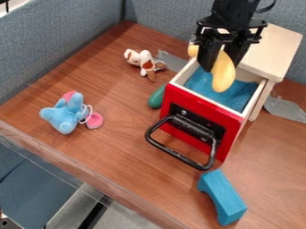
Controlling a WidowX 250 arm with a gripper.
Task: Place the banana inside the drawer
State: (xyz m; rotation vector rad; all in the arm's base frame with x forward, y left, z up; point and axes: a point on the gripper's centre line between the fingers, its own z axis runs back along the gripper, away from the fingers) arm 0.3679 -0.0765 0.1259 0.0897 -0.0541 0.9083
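Above the open drawer (209, 110), banana (223, 72) hangs aslant, its lower end over the drawer's blue lining (242, 96), not yet laid down. End effector (223, 54) clamped around the banana's middle, one finger to each side; the fruit sticks out on both sides of the hold.

Handling, estimated: probably a toy, light, fairly stiff, with a smooth skin that could slip or swivel if pinched off-centre. Low risk of breakage; moderate squeeze should do. Best hold judged to be across the narrow width, near mid-length, where the curve would balance. Present hold is near mid-length, but the lower end may swing, or touch down first and tip the fruit over on release. A low release seems wise, with the curve kept clear of the walls.

Outward from there: red drawer front carries a black handle (173, 153), facing the camera side. Behind the drawer, pale cabinet top (272, 49); the end effector needs clearance from its edge. Against the drawer's left side in view, a green object (156, 97), identity uncertain. Farther out on the counter (119, 156): spotted plush dog (143, 59), blue plush toy (64, 114), and blue arch-shaped block (222, 197) near the handle.
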